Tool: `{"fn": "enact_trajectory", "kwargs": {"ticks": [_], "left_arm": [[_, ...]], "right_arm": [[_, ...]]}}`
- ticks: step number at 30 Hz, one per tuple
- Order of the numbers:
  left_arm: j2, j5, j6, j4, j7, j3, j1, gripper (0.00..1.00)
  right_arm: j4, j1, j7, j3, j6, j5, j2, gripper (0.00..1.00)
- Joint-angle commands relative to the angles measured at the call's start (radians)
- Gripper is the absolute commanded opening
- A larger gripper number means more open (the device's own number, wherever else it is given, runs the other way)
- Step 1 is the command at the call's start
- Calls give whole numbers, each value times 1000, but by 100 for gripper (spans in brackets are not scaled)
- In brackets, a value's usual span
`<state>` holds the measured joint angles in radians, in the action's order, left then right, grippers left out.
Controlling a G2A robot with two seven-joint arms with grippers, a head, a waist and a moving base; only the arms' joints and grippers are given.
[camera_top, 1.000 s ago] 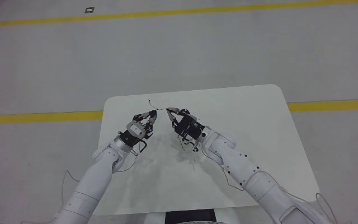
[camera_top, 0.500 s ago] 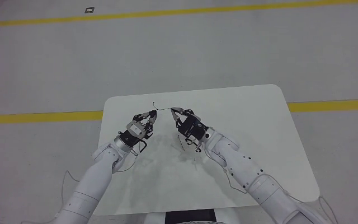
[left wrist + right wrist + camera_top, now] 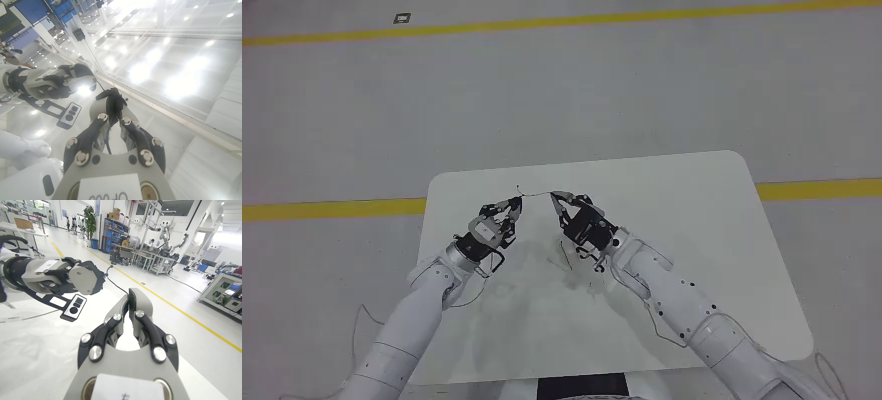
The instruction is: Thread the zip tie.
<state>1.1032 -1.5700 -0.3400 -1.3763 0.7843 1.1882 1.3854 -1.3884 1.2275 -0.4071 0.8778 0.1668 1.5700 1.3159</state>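
zip tie (image 3: 535, 193) between left gripper (image 3: 513, 206) and right gripper (image 3: 558, 198) | both apparently above table (image 3: 692, 200), far half

Drawing the right gripper (image 3: 555, 195) sideways, away from the left gripper (image 3: 513, 204) and toward the robot's right, a little farther with each frame, fingertips pinched on the zip tie (image 3: 535, 190). Widening the gap between the two grippers. Pulling the strand out longer and flatter between them, dragging its free head end slightly the same way. Swinging the right forearm rightward along with it
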Motion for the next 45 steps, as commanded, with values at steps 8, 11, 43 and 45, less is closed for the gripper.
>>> {"fn": "enact_trajectory", "kwargs": {"ticks": [8,11,43,45], "left_arm": [[0,0,0,0,0,0,0,0],[0,0,0,0,0,0,0,0],[0,0,0,0,0,0,0,0],[0,0,0,0,0,0,0,0]], "right_arm": [[-17,10,10,4,-2,0,-6,0],[-23,14,14,7,-1,0,-9,0],[-52,57,33,66,-8,-3,-13,0],[-51,58,32,69,-7,-3,-12,0]]}}
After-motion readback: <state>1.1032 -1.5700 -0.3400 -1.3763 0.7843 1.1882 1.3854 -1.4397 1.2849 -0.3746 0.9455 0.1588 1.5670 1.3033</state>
